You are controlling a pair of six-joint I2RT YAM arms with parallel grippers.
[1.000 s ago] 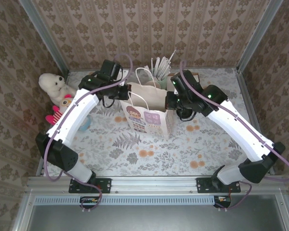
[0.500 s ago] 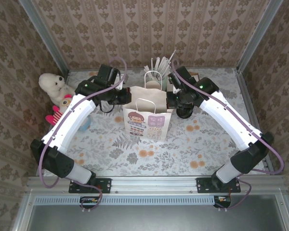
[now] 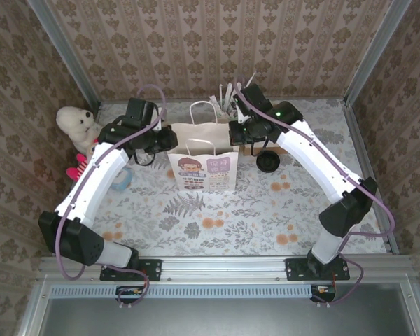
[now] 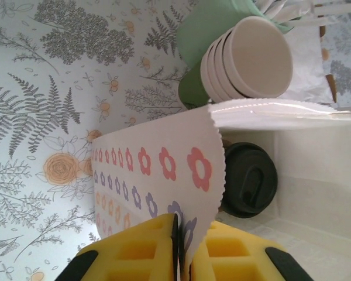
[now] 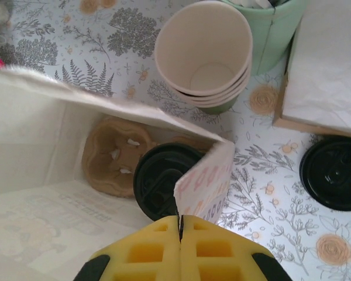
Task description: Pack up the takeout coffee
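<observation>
**Q:** Where did the takeout coffee (image 5: 162, 178) stand?

**A:** Inside the white paper bag (image 3: 201, 159), by the right wall and in the right-hand pocket of a brown pulp carrier (image 5: 108, 155). Only its round black lid showed, and the green wall was hidden beneath. The bag stood upright on the counter (image 3: 266, 210). The stack of cream cups (image 5: 203, 55) and the green straw holder (image 5: 276, 32) stood just behind the bag. Another black lid (image 5: 333, 172) lay on the counter outside it, and I could not tell what was under that one.

**Q:** What were your claws doing?

**A:** Both were closed on paper. My left claw (image 4: 184, 234) pinched the bag's left rim and my right claw (image 5: 180, 225) pinched the right rim. The mouth was spread open between them.

**Q:** How would the cup handle?

**A:** I judged it light and soft-walled. A paper cup dents under a hard squeeze, and a press-fit lid may pop off or leak if the cup tilts. The best hold would be on the wall just under the lid, where the rolled rim stiffens it, with the cup kept upright and never lifted by the lid itself.

**Q:** And the bag?

**A:** It was thin paper, likely to tear at the serrated rim if the two claws pulled apart too hard.
</observation>
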